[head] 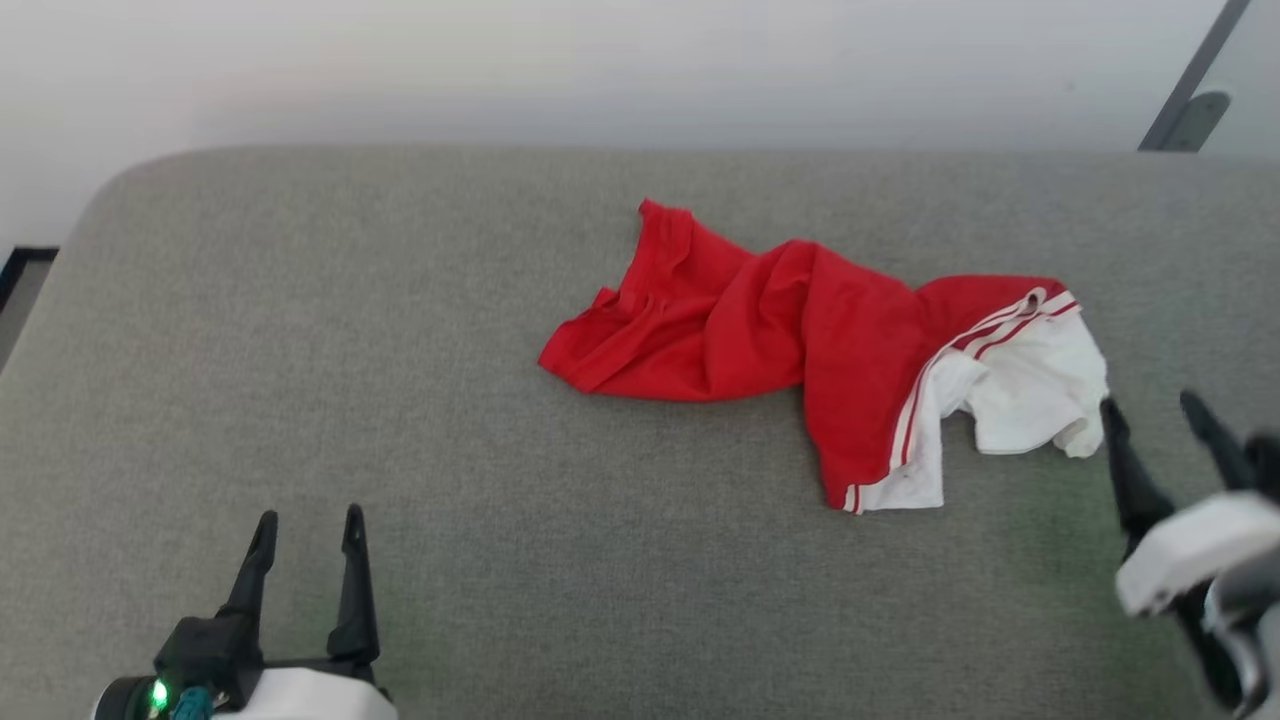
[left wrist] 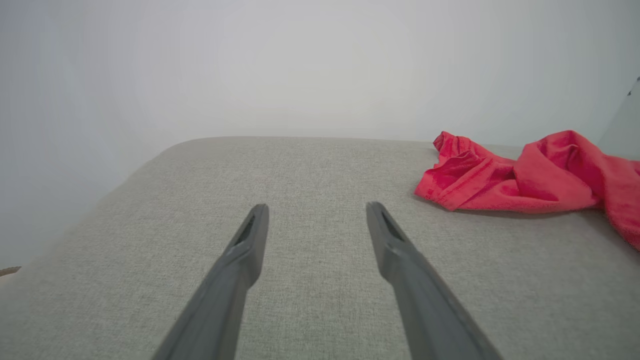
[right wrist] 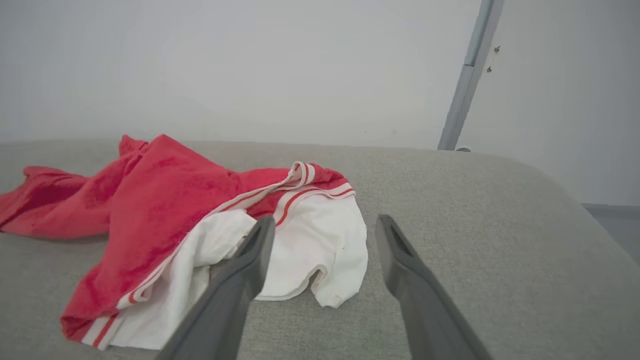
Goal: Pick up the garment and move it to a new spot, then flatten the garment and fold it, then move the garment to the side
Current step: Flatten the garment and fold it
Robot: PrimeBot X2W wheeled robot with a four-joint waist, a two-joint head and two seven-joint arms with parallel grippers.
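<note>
Left gripper (head: pixel 310 513), right gripper (head: pixel 1150 400) agape; empty-looking

A grey upholstered surface (head: pixel 400 400) with rounded corners meets a plain white wall (head: pixel 600 60).

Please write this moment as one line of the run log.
stage: before pickup | garment: crumpled, not held | left gripper: open, empty | right gripper: open, empty, close to garment

The left gripper (head: pixel 309 515) is formed of two long, dark, tapering fingers (left wrist: pixel 250 250) set in a black base (head: pixel 215 650), behind which a white wrist shell (head: pixel 300 700), a lit green lamp (head: pixel 158 694) and a teal fitting (head: pixel 195 703) are seen. The right gripper (head: pixel 1150 402) is made alike, backed by a white and grey casing (head: pixel 1190 545).
</note>
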